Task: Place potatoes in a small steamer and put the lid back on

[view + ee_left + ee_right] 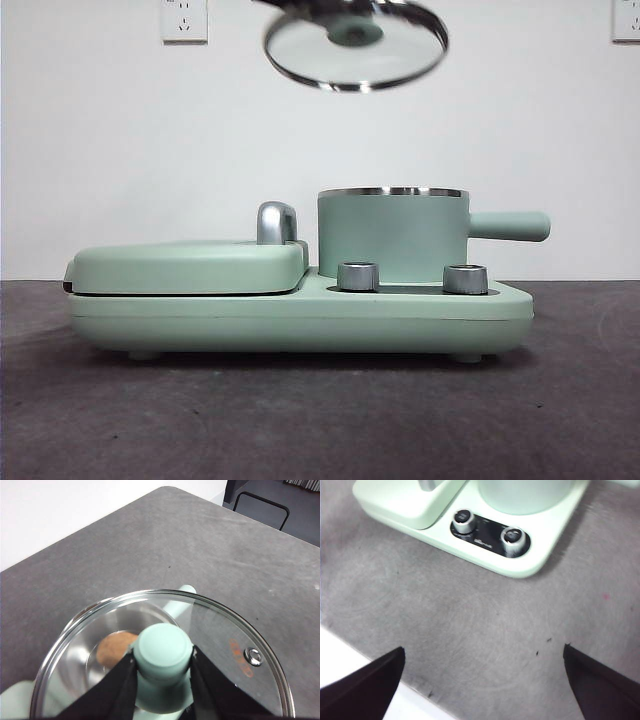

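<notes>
Above the table, the right gripper (482,680) hangs with jaws wide apart before two chrome dials (359,276). Behind, the small steamer (393,238) holds the potato (115,648); above, the left gripper (162,675) clamps the lid (355,45) by its knob

One potato (114,648), one steamer pot (392,235), one glass lid (355,42), one closed griddle cover (185,266). Two chrome knobs (359,276) up front, two wall sockets (184,20) behind.

Steamer (392,235) mouth open; lid (355,42) hangs well above; handle (278,222) close beside.
</notes>
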`<state>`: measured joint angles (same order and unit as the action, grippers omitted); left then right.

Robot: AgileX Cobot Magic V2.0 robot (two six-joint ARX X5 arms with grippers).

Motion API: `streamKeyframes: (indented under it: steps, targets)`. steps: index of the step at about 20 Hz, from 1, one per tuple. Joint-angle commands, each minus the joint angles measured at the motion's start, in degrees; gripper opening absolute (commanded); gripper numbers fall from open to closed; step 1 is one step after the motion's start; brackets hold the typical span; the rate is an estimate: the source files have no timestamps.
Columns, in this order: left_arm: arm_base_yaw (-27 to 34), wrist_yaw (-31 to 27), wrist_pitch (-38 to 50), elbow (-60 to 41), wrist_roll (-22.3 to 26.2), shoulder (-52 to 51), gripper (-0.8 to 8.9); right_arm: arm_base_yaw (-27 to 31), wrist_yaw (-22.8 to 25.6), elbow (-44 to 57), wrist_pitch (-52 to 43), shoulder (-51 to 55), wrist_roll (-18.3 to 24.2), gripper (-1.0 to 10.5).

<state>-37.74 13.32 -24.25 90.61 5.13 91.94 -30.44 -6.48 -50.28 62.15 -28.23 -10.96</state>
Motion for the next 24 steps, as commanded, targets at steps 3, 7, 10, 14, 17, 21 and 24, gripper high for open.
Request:
streamKeyframes:
  steps: [3, 7, 10, 14, 17, 21, 24]
  targets:
    - [-0.5, 0.1, 10.3, 1.8, 0.4, 6.5, 0.17, -0.5, -0.1, 2.4, -1.4, 7.7, -3.9, 5.0]
    - [-0.5, 0.1, 15.7, 1.8, 0.4, 11.6, 0.17, -0.5, -0.1, 2.4, -1.6, 9.3, -5.1, 5.0]
    - [-0.5, 0.0, 19.1, 1.8, 0.4, 14.9, 0.17, -0.5, -0.2, 2.4, -1.7, 9.3, -5.7, 5.0]
    - [-0.4, -2.0, 20.5, 1.8, 0.5, 16.9, 0.17, -0.5, -0.2, 2.4, -1.6, 9.3, -6.7, 5.0]
    - [0.0, -3.4, 21.2, 1.8, 0.6, 17.1, 0.17, -0.5, -0.1, 2.4, -1.6, 9.3, -6.8, 5.0]
    - [0.7, -3.4, 20.9, 1.8, 0.6, 17.3, 0.17, -0.5, -0.1, 2.4, -1.6, 9.3, -7.1, 5.0]
    - [0.8, -3.4, 20.9, 1.8, 0.7, 17.7, 0.16, -0.5, 0.1, 2.4, -1.6, 9.3, -7.1, 5.0]
